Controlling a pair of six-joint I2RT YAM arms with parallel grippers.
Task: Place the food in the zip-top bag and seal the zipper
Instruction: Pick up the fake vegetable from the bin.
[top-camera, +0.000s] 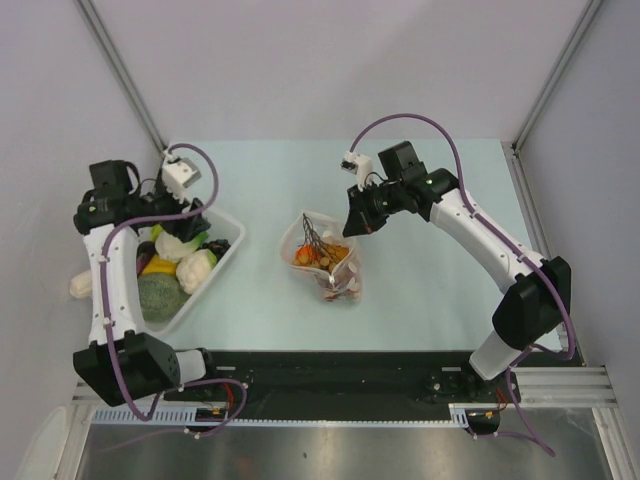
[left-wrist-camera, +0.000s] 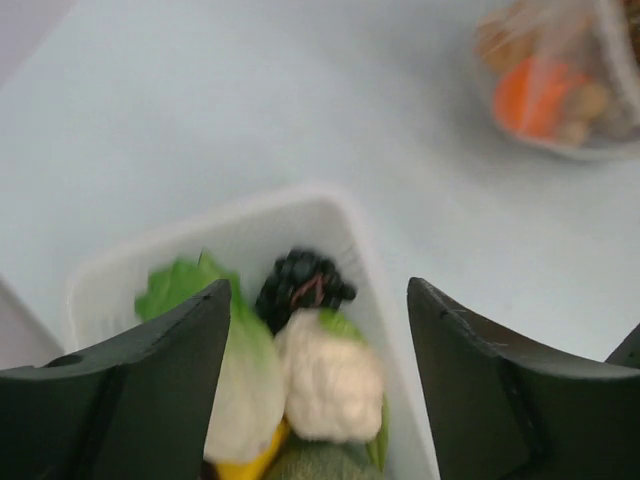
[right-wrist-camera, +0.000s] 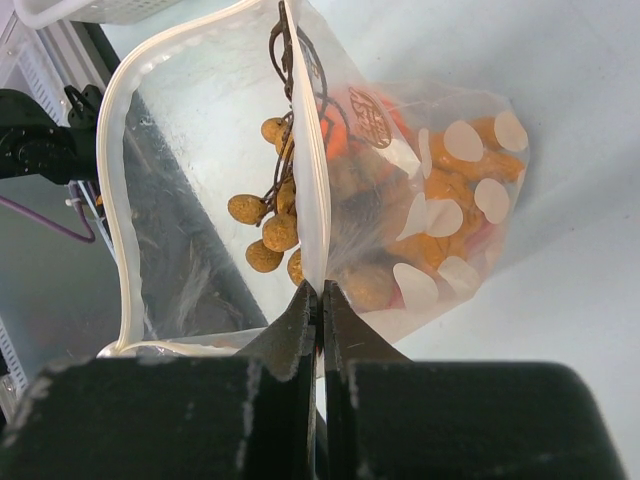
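Observation:
The zip-top bag stands open mid-table with orange, red and tan food inside, and a bunch of tan balls hangs in its mouth. My right gripper is shut on the right side of the bag's whitish zipper rim and holds it up. My left gripper hovers open over the far end of the white tray with nothing between its fingers. Below it lie a white cauliflower, a dark purple berry cluster and a pale green-leafed vegetable.
The tray also holds a yellow piece and a round green one. A pale object lies off the tray's left side. The bag shows blurred at the top right of the left wrist view.

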